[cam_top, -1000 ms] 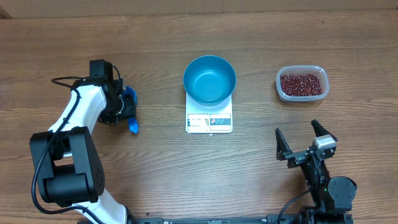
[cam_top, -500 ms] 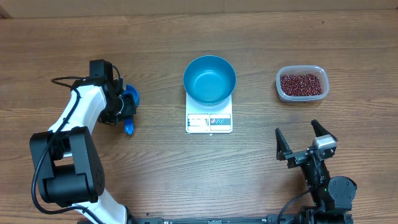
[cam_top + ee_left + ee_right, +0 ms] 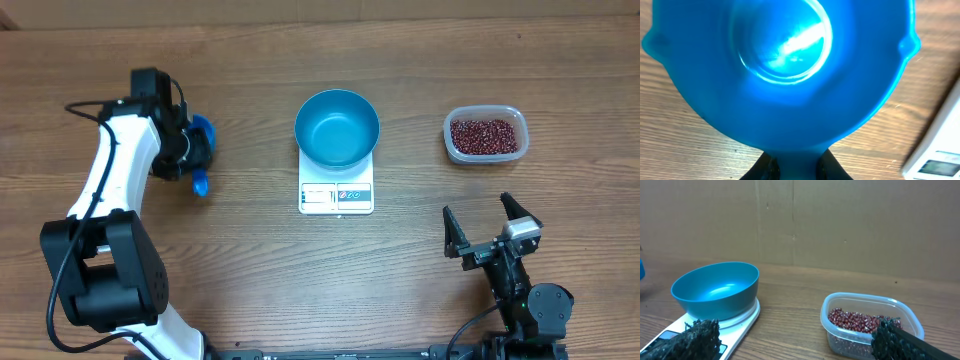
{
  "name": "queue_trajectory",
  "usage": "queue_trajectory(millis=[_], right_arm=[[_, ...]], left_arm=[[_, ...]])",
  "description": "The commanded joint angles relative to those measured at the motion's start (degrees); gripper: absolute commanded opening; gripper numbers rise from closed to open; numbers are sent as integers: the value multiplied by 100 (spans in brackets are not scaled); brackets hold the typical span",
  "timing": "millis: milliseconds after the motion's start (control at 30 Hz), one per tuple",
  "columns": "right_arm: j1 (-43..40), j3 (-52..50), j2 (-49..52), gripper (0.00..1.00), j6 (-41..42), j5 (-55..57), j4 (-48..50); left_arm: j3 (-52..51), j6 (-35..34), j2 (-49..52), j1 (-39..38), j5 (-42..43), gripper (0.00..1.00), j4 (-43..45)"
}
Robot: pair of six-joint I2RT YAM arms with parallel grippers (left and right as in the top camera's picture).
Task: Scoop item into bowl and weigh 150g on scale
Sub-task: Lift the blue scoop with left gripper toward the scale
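My left gripper (image 3: 196, 160) is shut on the handle of a small blue scoop (image 3: 204, 130), left of the scale. In the left wrist view the scoop (image 3: 785, 75) fills the frame, its handle pinched between the jaws of that gripper (image 3: 794, 167). The bright blue bowl (image 3: 337, 128) stands empty on the white scale (image 3: 336, 196). The item, dark red beans (image 3: 485, 134), lies in a clear tub (image 3: 449, 140) at the right. My right gripper (image 3: 492, 225) stands open near the front edge, with nothing between its fingers; its view shows the bowl (image 3: 715, 290), the scale (image 3: 742, 322) and the beans (image 3: 860, 320).
A cardboard wall (image 3: 840, 225) rises behind the wooden table (image 3: 250, 60). The scale's corner (image 3: 940, 155) shows at the lower right of the left wrist view. The tub (image 3: 840, 300) sits just ahead of my right gripper (image 3: 795, 340).
My left gripper has closed on the scoop's handle and carried the scoop a little up and to the left. The right arm has not moved.
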Motion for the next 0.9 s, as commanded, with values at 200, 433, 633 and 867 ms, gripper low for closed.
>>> queue_trajectory(millis=[200, 433, 633, 867], right_arm=[[31, -61, -48, 100, 20, 52, 33], [31, -61, -48, 100, 20, 55, 33], [31, -61, -48, 100, 20, 55, 33], [33, -61, -48, 100, 44, -433, 52]], left_arm=[[1661, -787, -20, -4, 1113, 17, -1147], [1700, -831, -26, -7, 1384, 19, -1163], [1698, -890, -26, -11, 1453, 19, -1375], [1696, -866, -26, -15, 1799, 16, -1552]])
